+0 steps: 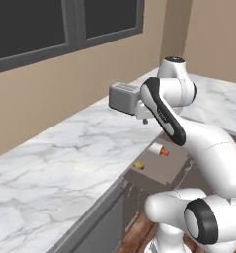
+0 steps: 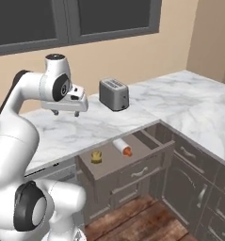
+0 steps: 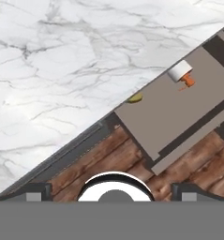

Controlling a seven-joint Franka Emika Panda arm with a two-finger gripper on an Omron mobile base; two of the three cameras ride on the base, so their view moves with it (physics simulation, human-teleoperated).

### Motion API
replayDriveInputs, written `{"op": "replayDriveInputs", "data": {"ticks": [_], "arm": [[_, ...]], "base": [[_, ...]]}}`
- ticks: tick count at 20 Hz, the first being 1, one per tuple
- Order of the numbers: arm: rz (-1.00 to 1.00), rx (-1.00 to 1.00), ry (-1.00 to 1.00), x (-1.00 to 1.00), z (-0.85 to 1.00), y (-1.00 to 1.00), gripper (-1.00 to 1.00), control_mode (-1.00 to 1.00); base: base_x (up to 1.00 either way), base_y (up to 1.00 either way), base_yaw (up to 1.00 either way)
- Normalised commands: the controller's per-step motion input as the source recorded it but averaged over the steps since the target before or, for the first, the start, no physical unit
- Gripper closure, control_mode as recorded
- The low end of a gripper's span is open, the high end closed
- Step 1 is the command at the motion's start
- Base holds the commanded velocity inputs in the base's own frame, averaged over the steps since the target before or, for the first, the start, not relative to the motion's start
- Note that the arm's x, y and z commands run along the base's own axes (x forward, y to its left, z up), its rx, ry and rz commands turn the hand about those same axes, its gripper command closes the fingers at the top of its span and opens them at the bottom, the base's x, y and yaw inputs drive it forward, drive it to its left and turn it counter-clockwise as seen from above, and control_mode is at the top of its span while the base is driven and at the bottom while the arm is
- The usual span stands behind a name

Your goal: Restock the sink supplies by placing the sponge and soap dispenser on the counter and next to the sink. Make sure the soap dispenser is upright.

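ITEM: gripper (image 2: pixel 67 113), on the white arm, held high over the counter (image 1: pixel 65 153). The two short finger tips point down and stand apart with nothing between them: released, carrying nothing.

ITEM: open drawer (image 2: pixel 132 157), pulled out of the dark cabinets, lower than the fingers and off to their side, toward the floor.

ITEM: soap dispenser (image 2: pixel 122 146), white bottle lying on its side on the drawer floor, reddish pump end pointing toward the drawer front. Well below the fingers, apart from them.

ITEM: sponge (image 2: pixel 96 156), small yellow block in the same drawer, near the counter edge, a short way from the bottle. Also below the fingers, untouched.

ITEM: toaster (image 2: pixel 114 93), grey, on the counter beyond the fingers.

RISKS, judged:
- Bottle lies flat and round; a pinch across it may roll it away or squeeze it out
- Gripped lying down, it must be turned before release, or it will tip and fail the upright condition
- Drawer walls and the counter lip crowd the descent; fingers could strike them
- Sponge sits close under the counter edge, awkward to reach from above
- Sink location cannot be told from here
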Motion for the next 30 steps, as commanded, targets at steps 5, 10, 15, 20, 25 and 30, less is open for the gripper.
{"op": "replayDriveInputs", "data": {"ticks": [5, 10, 15, 20, 25, 30], "arm": [[0.0, 0.0, 0.0, 0.0, 0.0, 0.0, -1.0, 1.0], [0.0, 0.0, 0.0, 0.0, 0.0, 0.0, -1.0, 1.0], [0.0, 0.0, 0.0, 0.0, 0.0, 0.0, -1.0, 1.0], [0.0, 0.0, 0.0, 0.0, 0.0, 0.0, -1.0, 1.0], [0.0, 0.0, 0.0, 0.0, 0.0, 0.0, -1.0, 1.0], [0.0, 0.0, 0.0, 0.0, 0.0, 0.0, -1.0, 1.0]], "base": [[-0.09, 0.05, -0.34], [-0.11, 0.06, -0.34], [-0.07, 0.38, -0.25], [0.0, 0.65, -0.12], [-0.06, 0.01, -0.42], [-0.06, 0.24, -0.45]]}}
